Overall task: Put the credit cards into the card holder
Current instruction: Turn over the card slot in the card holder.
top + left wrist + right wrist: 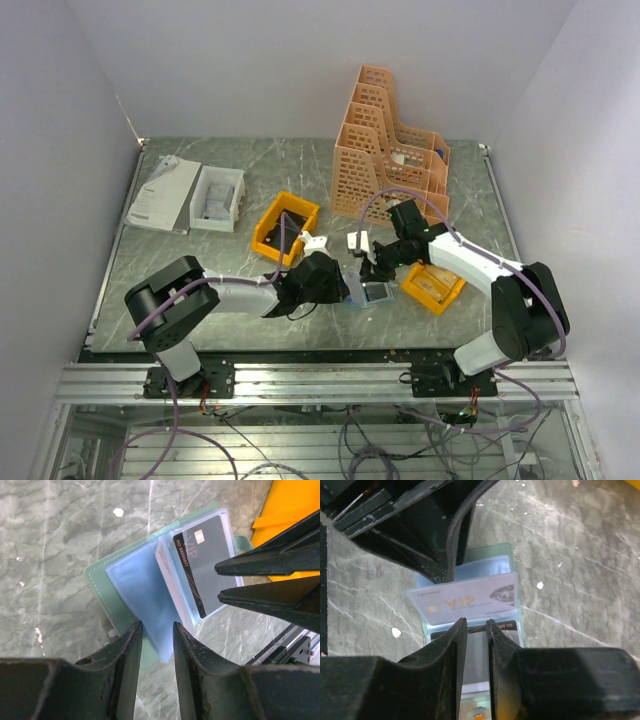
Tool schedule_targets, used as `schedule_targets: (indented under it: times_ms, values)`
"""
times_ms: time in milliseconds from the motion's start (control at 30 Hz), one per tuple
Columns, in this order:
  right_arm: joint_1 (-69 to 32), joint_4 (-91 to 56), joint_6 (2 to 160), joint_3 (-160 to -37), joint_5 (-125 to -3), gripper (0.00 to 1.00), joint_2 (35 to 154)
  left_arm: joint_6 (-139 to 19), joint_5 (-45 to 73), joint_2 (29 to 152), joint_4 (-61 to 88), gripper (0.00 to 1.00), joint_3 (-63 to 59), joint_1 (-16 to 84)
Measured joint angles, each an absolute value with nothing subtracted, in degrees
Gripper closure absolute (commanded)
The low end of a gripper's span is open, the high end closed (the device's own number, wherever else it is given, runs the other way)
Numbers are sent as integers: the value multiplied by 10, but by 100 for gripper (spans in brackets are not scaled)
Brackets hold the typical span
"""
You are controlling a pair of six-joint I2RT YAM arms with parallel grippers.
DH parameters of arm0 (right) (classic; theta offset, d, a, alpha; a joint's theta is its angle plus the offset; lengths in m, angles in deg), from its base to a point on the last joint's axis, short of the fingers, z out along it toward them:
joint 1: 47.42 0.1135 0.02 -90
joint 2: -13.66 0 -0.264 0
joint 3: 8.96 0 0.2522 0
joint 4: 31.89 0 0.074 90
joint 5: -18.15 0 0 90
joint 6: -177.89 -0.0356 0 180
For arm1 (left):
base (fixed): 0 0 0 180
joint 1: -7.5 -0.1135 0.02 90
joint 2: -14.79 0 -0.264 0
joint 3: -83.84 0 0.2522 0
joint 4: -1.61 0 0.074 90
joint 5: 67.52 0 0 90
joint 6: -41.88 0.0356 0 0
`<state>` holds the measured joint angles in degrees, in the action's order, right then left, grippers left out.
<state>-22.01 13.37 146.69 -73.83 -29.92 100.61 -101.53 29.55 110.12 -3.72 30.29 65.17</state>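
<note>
The card holder (372,292) lies open on the table between my two grippers, green cover (102,587) down and clear bluish sleeves (137,587) facing up. A black VIP card (205,565) sits in one sleeve. In the right wrist view a pale VIP card (465,602) rests in another sleeve, above the black card (507,625). My left gripper (155,630) stands open, its fingertips straddling the corner of a blue sleeve without pinching it. The right gripper (475,624) is slightly open just above the black card's sleeve, with nothing clamped. Any other credit cards are out of view.
An orange bin (433,287) sits right beside the holder under the right arm, and another orange bin (285,228) lies behind the left gripper. A peach file rack (390,150) stands at the back. A white box (217,197) and papers (162,193) lie at the far left.
</note>
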Motion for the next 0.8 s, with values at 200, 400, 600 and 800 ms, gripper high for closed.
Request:
schedule_targets:
  times_ms: [200, 400, 600, 800]
  values:
    - [-276, 148, 1463, -738, -245, 77, 989, -995, 326, 1105, 41, 54, 239, 671]
    - [-303, 160, 1455, -738, -219, 76, 989, -973, 356, 1134, 129, 51, 177, 680]
    - [-315, 169, 1436, -742, -197, 76, 990, -954, 377, 1148, 188, 48, 144, 684]
    - [-327, 171, 1414, -749, -178, 75, 997, -933, 388, 1151, 213, 48, 120, 693]
